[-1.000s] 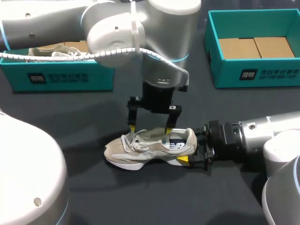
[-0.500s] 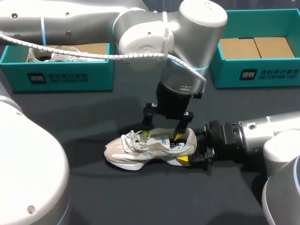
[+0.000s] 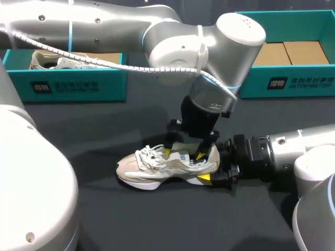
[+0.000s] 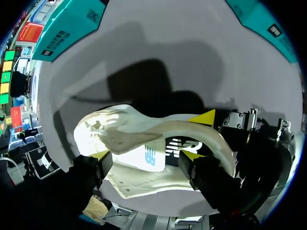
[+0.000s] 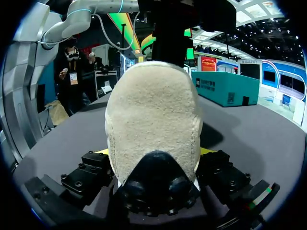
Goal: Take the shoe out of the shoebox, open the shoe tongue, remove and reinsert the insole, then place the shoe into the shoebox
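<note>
While the right pincer point(image 3: 215, 167) clamps the shoe point(image 3: 152, 164) heel, the left pincer point(image 3: 183, 153), spread open inside it, may grip lining instead of insole point(image 4: 144, 155), dragging the shoe loose.

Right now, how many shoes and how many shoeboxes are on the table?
Shoes: 2 (table shoe, boxed shoe)
Shoeboxes: 2 (left shoebox, right shoebox)
Total: 4

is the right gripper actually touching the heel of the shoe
Touching. The right wrist view shows the heel of the shoe wedged between the fingers of the right gripper, one pressed against each side with no gap.
</note>
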`<act>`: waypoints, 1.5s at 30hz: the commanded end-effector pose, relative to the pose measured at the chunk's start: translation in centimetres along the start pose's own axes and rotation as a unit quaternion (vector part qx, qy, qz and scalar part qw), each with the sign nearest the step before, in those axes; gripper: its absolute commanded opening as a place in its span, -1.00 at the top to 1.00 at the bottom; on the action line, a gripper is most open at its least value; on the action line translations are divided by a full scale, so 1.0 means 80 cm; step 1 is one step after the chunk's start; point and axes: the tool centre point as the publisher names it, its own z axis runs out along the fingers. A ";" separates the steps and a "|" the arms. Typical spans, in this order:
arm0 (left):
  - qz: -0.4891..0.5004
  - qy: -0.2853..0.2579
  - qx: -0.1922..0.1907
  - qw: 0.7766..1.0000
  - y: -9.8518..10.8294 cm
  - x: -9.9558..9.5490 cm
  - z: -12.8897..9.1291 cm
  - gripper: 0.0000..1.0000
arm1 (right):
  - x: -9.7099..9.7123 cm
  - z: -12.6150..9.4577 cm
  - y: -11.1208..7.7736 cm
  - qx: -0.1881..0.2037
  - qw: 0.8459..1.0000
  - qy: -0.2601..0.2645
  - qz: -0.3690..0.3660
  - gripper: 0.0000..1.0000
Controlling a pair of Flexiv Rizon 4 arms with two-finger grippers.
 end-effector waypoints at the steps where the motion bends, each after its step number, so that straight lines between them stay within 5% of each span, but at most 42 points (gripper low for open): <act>1: -0.015 -0.004 0.011 1.000 0.012 0.006 0.007 -0.85 | 0.000 0.002 0.000 0.001 1.000 0.000 0.000 1.00; 23: -0.033 -0.017 -0.014 0.999 0.014 -0.029 0.025 -0.36 | 0.000 0.002 0.000 0.001 1.000 0.000 0.000 1.00; 45: -0.056 0.016 0.000 0.998 0.023 -0.062 -0.005 0.12 | 0.000 0.002 0.000 0.001 1.000 0.000 0.000 1.00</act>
